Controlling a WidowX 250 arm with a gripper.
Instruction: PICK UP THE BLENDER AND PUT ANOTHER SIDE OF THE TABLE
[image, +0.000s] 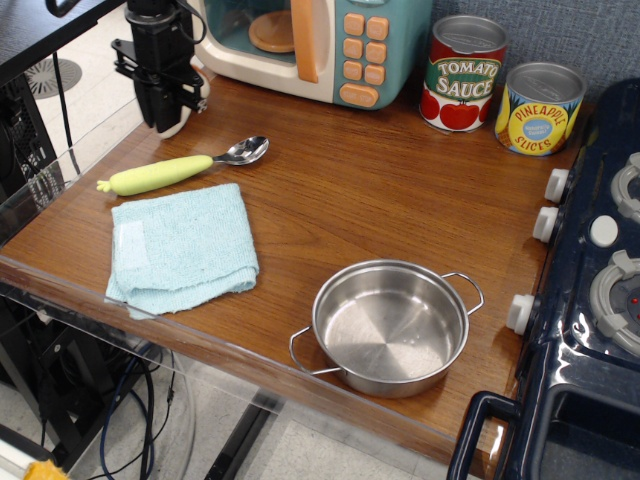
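Observation:
The blender (184, 121) is a small cream-white toy at the far left back corner of the brown wooden table (340, 190). Only its rounded edge shows beside the black fingers. My gripper (163, 112) points down over it, with the jaws drawn in against the blender's sides. The blender still rests at table level, just in front of the toy microwave (320, 45).
A spoon (160, 173) with a yellow-green handle lies just in front of the gripper. A light blue cloth (183, 247) lies nearer. A steel pot (390, 325) sits front centre. Tomato can (462, 72) and pineapple can (538, 108) stand at the back; the dark blue stove (590, 300) is at right.

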